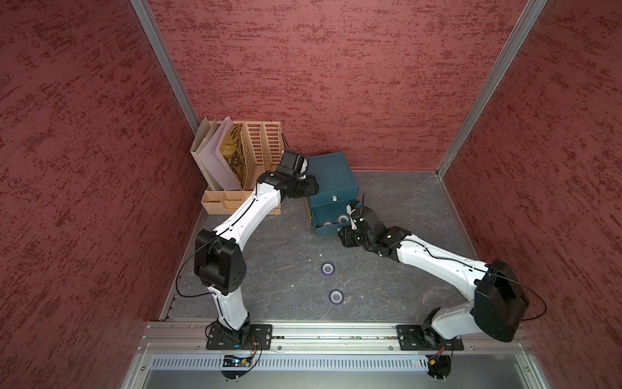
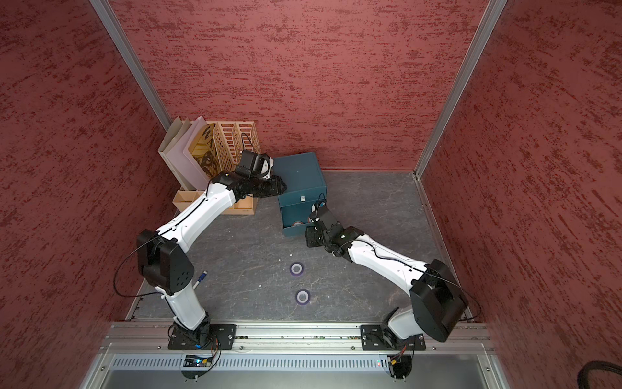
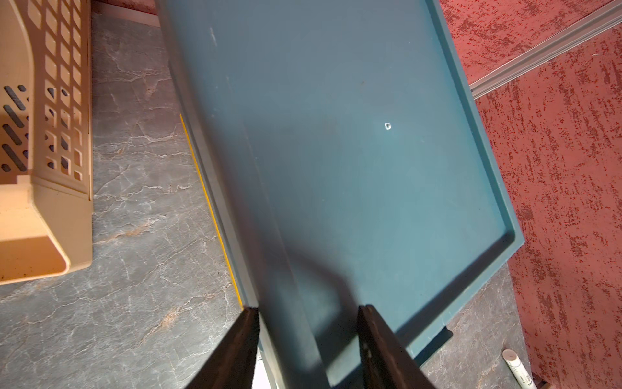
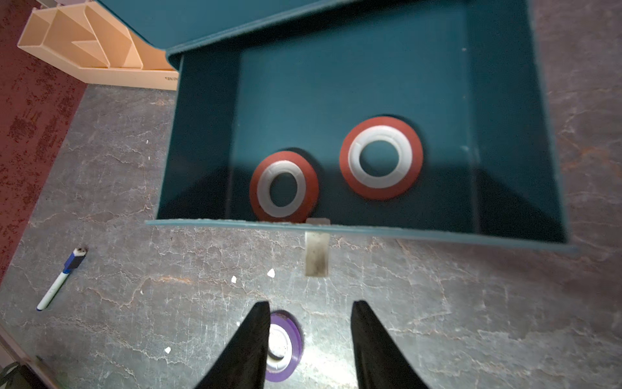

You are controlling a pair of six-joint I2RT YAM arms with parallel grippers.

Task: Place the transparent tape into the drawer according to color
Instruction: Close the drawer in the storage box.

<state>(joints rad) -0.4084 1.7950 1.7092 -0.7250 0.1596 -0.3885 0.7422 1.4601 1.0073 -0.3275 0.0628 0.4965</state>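
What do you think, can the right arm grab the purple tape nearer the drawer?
Probably yes. That purple tape lies flat on the bare table with nothing blocking it, and the right hand hangs empty by the open drawer, close by.

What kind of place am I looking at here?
Probably a robot test cell dressed as a desk: red panel walls in aluminium framing, a left arm and right arm bolted to a rail, plus a file rack and drawer box.
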